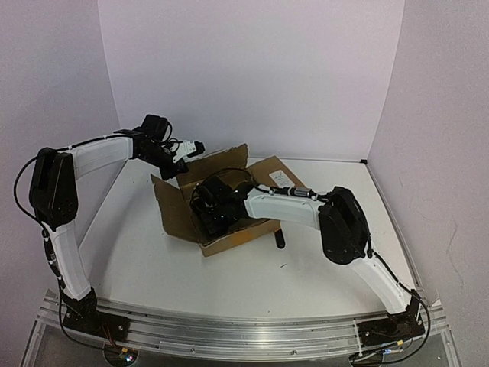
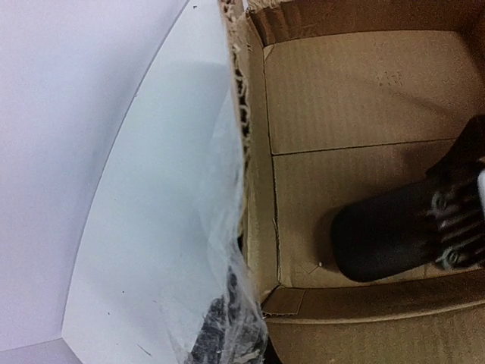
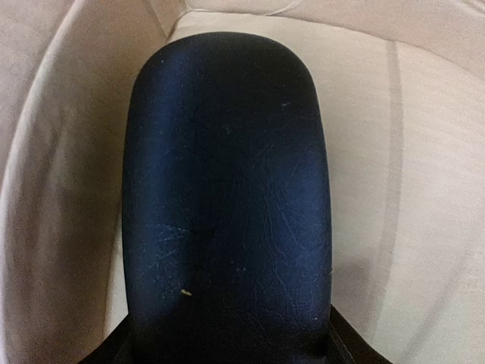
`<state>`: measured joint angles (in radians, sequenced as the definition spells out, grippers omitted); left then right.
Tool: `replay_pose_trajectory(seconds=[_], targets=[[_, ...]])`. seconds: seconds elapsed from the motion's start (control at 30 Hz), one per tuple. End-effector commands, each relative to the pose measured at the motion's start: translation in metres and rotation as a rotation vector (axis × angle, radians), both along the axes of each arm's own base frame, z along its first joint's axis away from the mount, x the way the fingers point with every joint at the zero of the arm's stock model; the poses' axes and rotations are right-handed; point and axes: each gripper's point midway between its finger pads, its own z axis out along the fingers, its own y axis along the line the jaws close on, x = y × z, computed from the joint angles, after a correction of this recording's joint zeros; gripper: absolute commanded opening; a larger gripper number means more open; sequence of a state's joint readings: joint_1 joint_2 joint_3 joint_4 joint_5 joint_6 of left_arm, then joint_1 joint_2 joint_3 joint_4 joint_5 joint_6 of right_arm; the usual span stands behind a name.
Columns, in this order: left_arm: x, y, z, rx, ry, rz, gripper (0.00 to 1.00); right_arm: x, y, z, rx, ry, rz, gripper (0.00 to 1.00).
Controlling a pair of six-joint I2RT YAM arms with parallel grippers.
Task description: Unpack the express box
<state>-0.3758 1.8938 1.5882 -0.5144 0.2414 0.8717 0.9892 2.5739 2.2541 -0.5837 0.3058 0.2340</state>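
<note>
Box (image 1: 172,205) label (image 1: 281,178) unreadable; right tool (image 1: 212,218) around black object (image 3: 227,205)

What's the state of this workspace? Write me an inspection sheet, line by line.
Surface: white table, no spills seen.
Job's things: express box open, flaps spread; a black oval object is inside it.
Clutter: dark slim item on the table beside the box; torn clear film hanging along a flap edge.
Grippers: left gripper at the far-left flap, grip unclear; right gripper in the box, shut on the black oval object.
Cables: black cable looped along the left arm, away from the box.
Surroundings: plain pale walls; metal rail at the near edge.
</note>
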Motion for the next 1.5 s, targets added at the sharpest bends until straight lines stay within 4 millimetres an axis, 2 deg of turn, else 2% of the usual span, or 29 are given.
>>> replay_pose_trajectory(seconds=[0.0, 0.07, 0.3, 0.33, 0.37, 0.47, 0.6, 0.7, 0.77, 0.83, 1.0, 1.13, 1.3, 1.47], targets=[[0.008, 0.003, 0.027, 0.052, -0.172, -0.153, 0.0, 0.027, 0.008, 0.152, 0.407, -0.159, -0.065, 0.2], [0.012, 0.006, 0.025, 0.072, -0.183, -0.172, 0.0, 0.029, -0.004, 0.177, 0.483, -0.192, -0.102, 0.17], [0.025, 0.007, 0.025, 0.073, -0.194, -0.173, 0.0, 0.027, -0.039, 0.216, 0.533, -0.238, -0.166, 0.15], [0.026, 0.006, 0.024, 0.066, -0.195, -0.165, 0.0, 0.026, -0.048, 0.224, 0.535, -0.254, -0.179, 0.14], [0.027, 0.005, 0.024, 0.06, -0.197, -0.164, 0.0, 0.026, -0.057, 0.224, 0.522, -0.263, -0.201, 0.14], [0.026, -0.001, 0.02, 0.048, -0.212, -0.204, 0.0, 0.032, -0.105, 0.244, 0.529, -0.307, -0.314, 0.13], [0.017, -0.013, 0.015, 0.018, -0.191, -0.304, 0.0, 0.041, -0.189, 0.244, 0.465, -0.349, -0.471, 0.12], [0.015, -0.02, 0.014, -0.003, -0.181, -0.355, 0.0, 0.046, -0.247, 0.225, 0.361, -0.318, -0.556, 0.12], [0.019, -0.022, 0.014, -0.001, -0.179, -0.356, 0.0, 0.05, -0.288, 0.196, 0.325, -0.244, -0.61, 0.13], [0.021, -0.023, 0.012, 0.004, -0.167, -0.36, 0.0, 0.05, -0.32, 0.166, 0.344, -0.136, -0.65, 0.13], [0.022, -0.025, 0.005, 0.02, -0.158, -0.387, 0.0, 0.04, -0.38, 0.098, 0.254, 0.019, -0.694, 0.13], [0.027, -0.025, 0.005, 0.013, -0.102, -0.333, 0.0, 0.03, -0.408, 0.063, 0.203, 0.09, -0.732, 0.13], [0.019, -0.019, -0.007, 0.03, -0.055, -0.316, 0.0, 0.028, -0.403, 0.035, 0.112, 0.143, -0.602, 0.16], [0.023, -0.02, -0.002, 0.018, -0.067, -0.299, 0.0, 0.018, -0.418, 0.0, -0.025, 0.185, -0.579, 0.18]])
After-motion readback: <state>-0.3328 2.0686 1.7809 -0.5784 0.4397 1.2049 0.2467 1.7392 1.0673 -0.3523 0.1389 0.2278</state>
